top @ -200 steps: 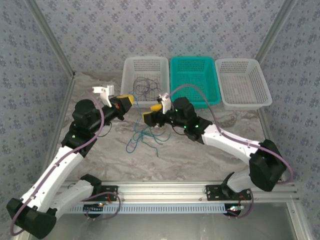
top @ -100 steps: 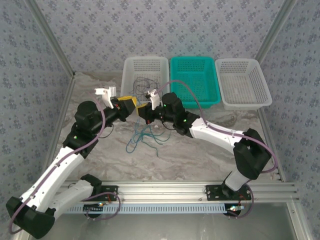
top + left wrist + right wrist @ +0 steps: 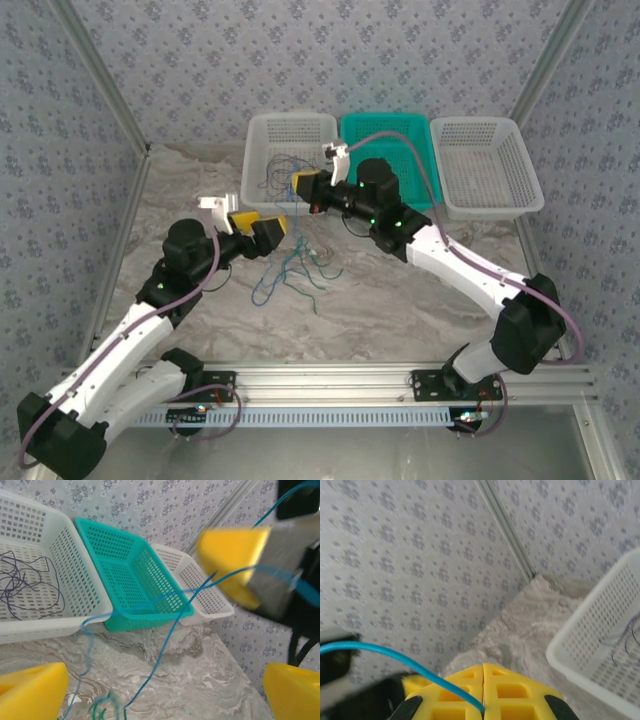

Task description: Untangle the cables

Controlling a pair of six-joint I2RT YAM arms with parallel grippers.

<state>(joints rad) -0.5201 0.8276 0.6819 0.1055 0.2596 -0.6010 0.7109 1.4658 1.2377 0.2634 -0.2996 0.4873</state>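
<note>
Blue cable point(image 3: 370, 649) is being pinched in the closed right gripper point(image 3: 484, 692) and slanting down to the tangle point(image 3: 295, 270) on the counter point(image 3: 400, 300). The left gripper point(image 3: 272, 228) is gaping wide, empty, nearer the tangle.

Robot lab cell, wallpapered panels point(image 3: 400, 60), aluminium frame point(image 3: 330, 385), marble-print tabletop point(image 3: 390, 310)
</note>
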